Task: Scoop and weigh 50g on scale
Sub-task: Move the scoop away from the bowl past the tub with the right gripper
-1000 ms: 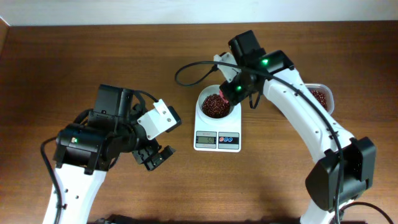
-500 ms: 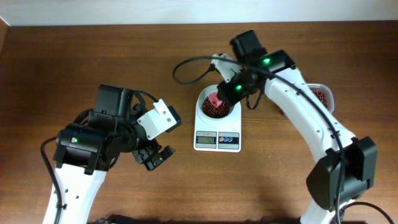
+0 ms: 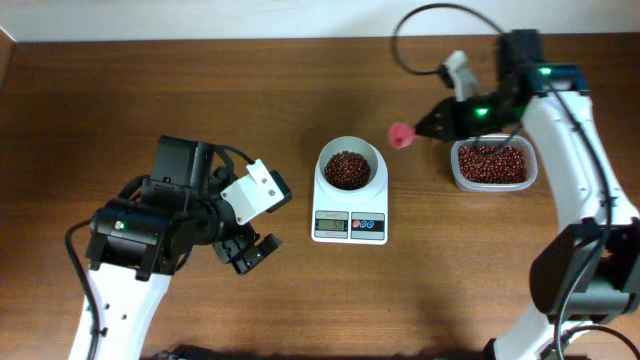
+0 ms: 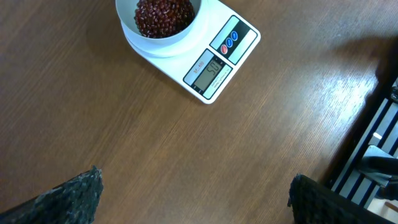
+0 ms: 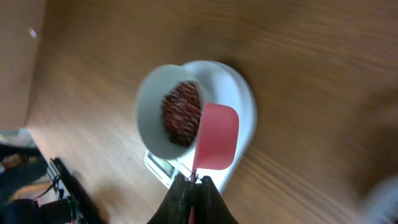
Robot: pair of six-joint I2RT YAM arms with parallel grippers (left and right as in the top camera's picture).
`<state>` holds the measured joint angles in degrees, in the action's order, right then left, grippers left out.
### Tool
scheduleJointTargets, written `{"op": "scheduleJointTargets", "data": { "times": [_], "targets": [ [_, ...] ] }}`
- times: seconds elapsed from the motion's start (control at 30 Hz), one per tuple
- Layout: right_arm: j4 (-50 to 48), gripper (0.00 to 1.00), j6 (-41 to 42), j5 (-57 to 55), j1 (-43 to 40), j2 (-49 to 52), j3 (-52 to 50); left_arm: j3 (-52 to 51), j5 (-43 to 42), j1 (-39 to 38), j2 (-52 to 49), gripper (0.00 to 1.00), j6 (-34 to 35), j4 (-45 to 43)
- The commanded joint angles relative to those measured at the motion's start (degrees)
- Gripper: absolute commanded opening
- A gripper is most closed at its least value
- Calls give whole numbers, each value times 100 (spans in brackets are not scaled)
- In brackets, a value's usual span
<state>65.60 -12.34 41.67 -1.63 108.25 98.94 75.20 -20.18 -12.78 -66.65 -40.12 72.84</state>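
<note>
The white scale [image 3: 349, 226] stands mid-table with its round bowl [image 3: 349, 152] holding a heap of dark red-brown beans [image 3: 348, 169]. My right gripper [image 3: 428, 127] is shut on the handle of a pink spoon [image 3: 401, 135], which hangs in the air between the bowl and the clear tub [image 3: 492, 180]. In the right wrist view the spoon [image 5: 216, 137] shows no beans and overlaps the bowl [image 5: 149, 118] and the scale [image 5: 245, 102]. My left gripper [image 3: 255, 255] stands open over bare table, left of the scale [image 4: 214, 68], holding nothing.
The clear tub at the right holds more beans [image 3: 490, 162]. A black cable [image 3: 420, 20] loops above the right arm. The table's far edge meets a pale wall [image 3: 300, 15]. Dark equipment [image 4: 379, 137] shows at the right of the left wrist view.
My right gripper has carried the pink spoon away from the scale's bowl, rightward toward the tub. The left arm has not moved.
</note>
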Motion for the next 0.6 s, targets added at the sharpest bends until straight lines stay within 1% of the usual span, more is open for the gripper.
{"op": "scheduleJointTargets", "data": {
  "times": [0.0,0.07,0.13,0.2,0.27,0.37,0.57],
  "targets": [
    [334,4,-404,-533,-658,-192,109,-17,-83,20,2,99,-94,-11],
    [614,4,-507,-1346,-1021,-192,109,-17,-83,20,2,99,-94,-11],
    [713,4,-511,-1733,-1204,-192,109,-17,-83,20,2,99,-94,-9],
    [837,4,-551,-2402,-1279,-192,111,-17,-83,20,2,99,-94,-11],
    [907,4,-546,-3051,-1207,-192,111,-17,-83,20,2,99,-94,-11],
    [938,4,-525,-3703,-1021,-192,111,-17,-83,20,2,99,-94,-11],
    [920,4,-522,-4463,-389,-192,114,-17,-83,20,2,99,-92,-11]
  ]
}}
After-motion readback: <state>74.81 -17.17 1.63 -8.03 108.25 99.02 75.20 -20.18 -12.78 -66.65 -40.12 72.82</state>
